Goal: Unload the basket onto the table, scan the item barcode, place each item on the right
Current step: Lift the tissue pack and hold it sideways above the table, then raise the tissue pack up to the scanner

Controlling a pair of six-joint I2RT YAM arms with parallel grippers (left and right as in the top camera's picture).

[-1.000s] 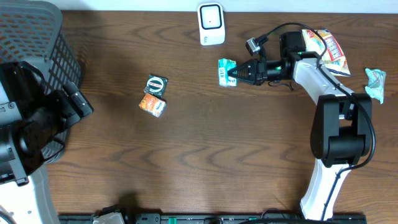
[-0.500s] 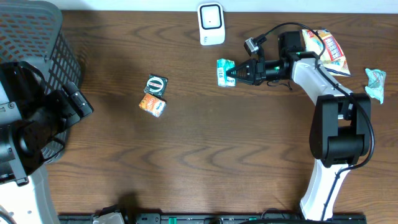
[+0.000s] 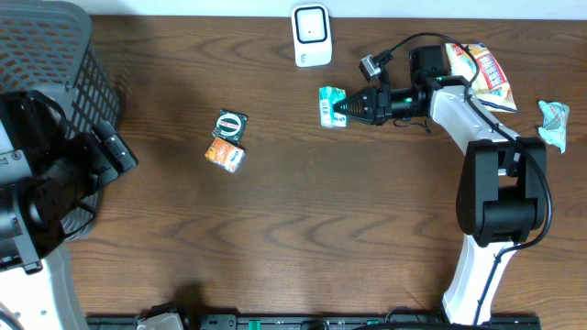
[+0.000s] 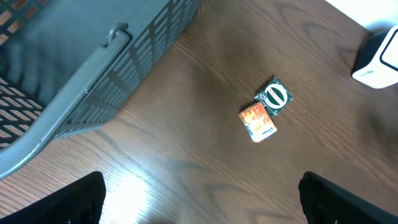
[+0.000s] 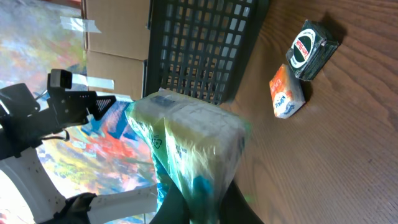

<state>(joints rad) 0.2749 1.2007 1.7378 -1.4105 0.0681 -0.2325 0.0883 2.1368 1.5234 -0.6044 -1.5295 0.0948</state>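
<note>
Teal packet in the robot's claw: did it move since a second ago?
Yes, a tiny bit. The right gripper, shut on the teal packet, carried it slightly to the left, nearer the white scanner. Nothing was let go. The left gripper stayed open and still; the orange packet, the green packet and the basket did not move.

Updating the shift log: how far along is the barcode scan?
Done: the right gripper is shut on the teal packet. In hand: it holds the packet beside the white scanner, not yet squarely before it. Left: presenting the barcode; the orange packet and the green packet lie ungripped.
</note>
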